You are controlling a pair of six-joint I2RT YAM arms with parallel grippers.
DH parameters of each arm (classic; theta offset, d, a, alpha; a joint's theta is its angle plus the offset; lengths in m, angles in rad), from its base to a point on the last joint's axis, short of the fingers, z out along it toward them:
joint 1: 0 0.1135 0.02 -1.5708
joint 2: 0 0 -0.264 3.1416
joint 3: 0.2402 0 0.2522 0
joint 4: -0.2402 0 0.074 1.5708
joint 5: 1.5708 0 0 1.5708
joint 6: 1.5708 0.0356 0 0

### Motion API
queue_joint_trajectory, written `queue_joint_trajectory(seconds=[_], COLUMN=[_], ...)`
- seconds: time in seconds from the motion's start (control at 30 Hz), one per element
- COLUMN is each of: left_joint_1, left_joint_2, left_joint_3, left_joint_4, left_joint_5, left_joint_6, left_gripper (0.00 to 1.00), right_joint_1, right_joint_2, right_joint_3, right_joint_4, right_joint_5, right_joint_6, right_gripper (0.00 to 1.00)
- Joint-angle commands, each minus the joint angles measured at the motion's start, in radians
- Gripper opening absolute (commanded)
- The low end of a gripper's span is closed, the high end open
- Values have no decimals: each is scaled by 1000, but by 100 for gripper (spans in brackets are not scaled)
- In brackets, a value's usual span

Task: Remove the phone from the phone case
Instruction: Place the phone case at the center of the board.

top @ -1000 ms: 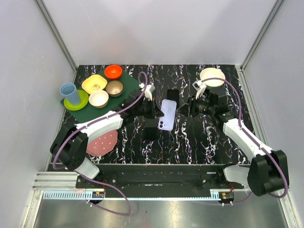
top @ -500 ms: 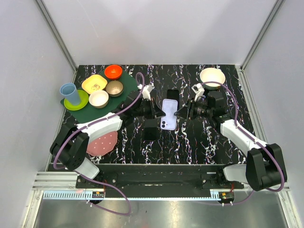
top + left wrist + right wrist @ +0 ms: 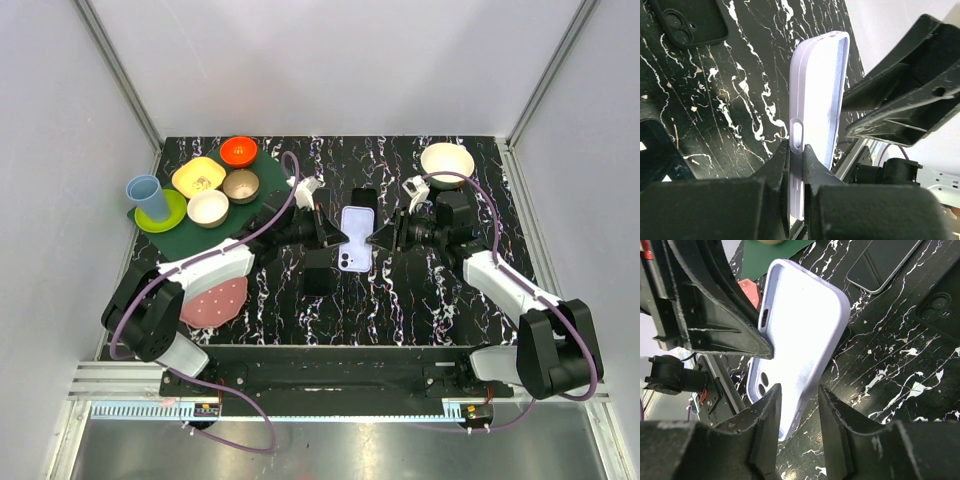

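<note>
**Item 1: phone case** (image 3: 356, 238). Lilac and soft-looking, with rounded corners. It is hollow, and the right wrist view shows its pale inner face bare. A camera cut-out sits near one end. An oval button slot is set in the long side rim, seen in the left wrist view.

**Position:** held up off the black marbled table (image 3: 420, 300), between the two grippers. One long edge faces each gripper.

**Left gripper** (image 3: 796, 155). Clenched on the case's near long rim. The two fingers pinch the rim just beside the oval slot. The rest of the case stands out beyond the fingertips toward the opposite arm.

**Right gripper** (image 3: 797, 390). The jaws stand part-way apart, astride the other long edge. The middle of that edge lies at the fingertips. One finger (image 3: 765, 415) covers part of the case, and the other finger lies along the case's outer rim. Whether the pads press on the rim or only flank it cannot be told.

**Item 2: phone** (image 3: 885, 262). A dark, glossy-screened slab lying flat on the table. It is beyond the right gripper's fingertips and off to one side, apart from the lilac case and touched by neither gripper.

**Item 3: black case** (image 3: 940, 310). Matte, with a raised camera ring, lying flat on the table. It is near the phone and further out to the side of the right gripper.
</note>
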Motion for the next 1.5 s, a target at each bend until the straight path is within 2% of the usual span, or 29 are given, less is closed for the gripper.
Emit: queue_joint_trajectory(seconds=[0.0, 0.3, 0.37, 0.4, 0.47, 0.5, 0.57, 0.67, 0.8, 0.83, 0.93, 1.03, 1.13, 1.27, 1.47], left_joint_1=[3, 3, 3, 3, 3, 3, 5, 5, 14, 19, 25, 28, 31, 46, 114], left_joint_2=[-58, -62, -58, -58, -57, -55, -57, -60, -63, -63, -62, -63, -78, -109, -160], left_joint_3=[-4, -6, -7, -6, -4, -1, 2, 8, 17, 19, 11, 11, 10, 10, 25], left_joint_4=[91, 97, 99, 97, 96, 94, 93, 84, 84, 88, 105, 113, 111, 96, 56], left_joint_5=[44, 47, 49, 47, 44, 44, 41, 43, 56, 60, 69, 83, 87, 84, 76], left_joint_6=[-27, -33, -32, -32, -27, -24, -15, 6, 16, 16, 13, 11, 14, 42, 94], left_gripper=[0, 0, 0, 0, 0, 0, 0, 10, 18, 33, 55, 71, 81, 99, 99], right_joint_1=[-3, -3, -1, -3, -1, -1, -3, -3, -1, -1, -1, -1, -1, -1, -3], right_joint_2=[15, 16, 15, 16, 15, 16, 13, 12, 4, 2, 2, 2, 5, 4, 9], right_joint_3=[-5, -13, -22, -24, -30, -31, -33, -33, -30, -28, -28, -27, -25, -22, -11], right_joint_4=[50, 87, 110, 131, 148, 150, 156, 153, 147, 147, 141, 136, 119, 95, 9], right_joint_5=[-28, -67, -91, -100, -122, -131, -145, -142, -136, -133, -128, -122, -114, -100, -67], right_joint_6=[-15, 12, 23, 35, 45, 46, 48, 46, 45, 46, 48, 42, 33, 17, -32], right_gripper=[41, 30, 23, 13, 3, 0, 0, 0, 0, 0, 0, 0, 0, 0, 0])
